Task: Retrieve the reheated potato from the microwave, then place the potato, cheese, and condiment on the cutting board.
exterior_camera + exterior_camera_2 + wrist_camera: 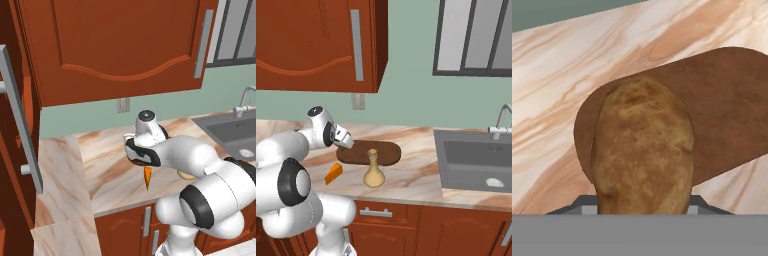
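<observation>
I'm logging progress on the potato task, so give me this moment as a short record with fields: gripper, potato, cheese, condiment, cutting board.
gripper: shut on the potato, above the left end of the board
potato: held in the jaws, over the board's end in the hand view; contact with the board cannot be told
cheese: on the counter, in front of the board to its left, not on it
condiment: upright on the counter, just in front of the board
cutting board: flat on the counter, left of the sink

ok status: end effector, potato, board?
End effector shut on potato, above board's left end. Cheese and condiment on counter, off board. Nothing blocking.
</observation>
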### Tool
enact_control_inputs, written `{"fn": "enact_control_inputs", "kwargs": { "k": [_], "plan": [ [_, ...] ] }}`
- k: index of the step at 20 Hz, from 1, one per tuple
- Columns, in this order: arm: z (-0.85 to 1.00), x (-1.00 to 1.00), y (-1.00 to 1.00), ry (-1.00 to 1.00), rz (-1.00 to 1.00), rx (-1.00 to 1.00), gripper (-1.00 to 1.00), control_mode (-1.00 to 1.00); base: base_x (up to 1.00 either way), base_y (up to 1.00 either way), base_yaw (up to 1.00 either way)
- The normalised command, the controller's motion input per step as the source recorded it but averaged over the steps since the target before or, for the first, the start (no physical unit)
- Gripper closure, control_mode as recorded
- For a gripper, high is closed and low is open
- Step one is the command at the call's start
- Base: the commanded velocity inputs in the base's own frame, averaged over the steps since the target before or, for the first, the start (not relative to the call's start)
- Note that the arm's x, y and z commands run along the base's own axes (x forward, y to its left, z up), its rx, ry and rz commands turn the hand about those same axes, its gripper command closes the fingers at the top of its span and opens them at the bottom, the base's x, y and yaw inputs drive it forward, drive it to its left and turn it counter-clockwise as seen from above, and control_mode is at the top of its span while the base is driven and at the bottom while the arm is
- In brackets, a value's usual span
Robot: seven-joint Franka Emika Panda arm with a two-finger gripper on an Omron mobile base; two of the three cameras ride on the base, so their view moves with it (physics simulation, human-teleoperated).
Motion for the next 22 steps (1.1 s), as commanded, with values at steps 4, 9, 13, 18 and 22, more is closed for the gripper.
{"fn": "enact_control_inputs", "kwargs": {
  "k": [4,9,13,18,22],
  "plan": [
    [-0.28,0.11,-0.01,0.0,0.0,0.0,1.0,-1.0,0.0,0.0,0.0],
    [-0.24,0.16,0.0,0.0,0.0,0.0,1.0,-1.0,0.0,0.0,0.0],
    [-0.2,0.21,0.0,0.0,0.0,0.01,1.0,-1.0,0.0,0.0,0.0],
    [-0.12,0.18,0.0,0.02,0.0,0.01,1.0,-1.0,0.0,0.0,0.0],
    [-0.14,0.11,0.0,0.05,0.0,0.02,1.0,-1.0,0.0,0.0,0.0]
  ]
}}
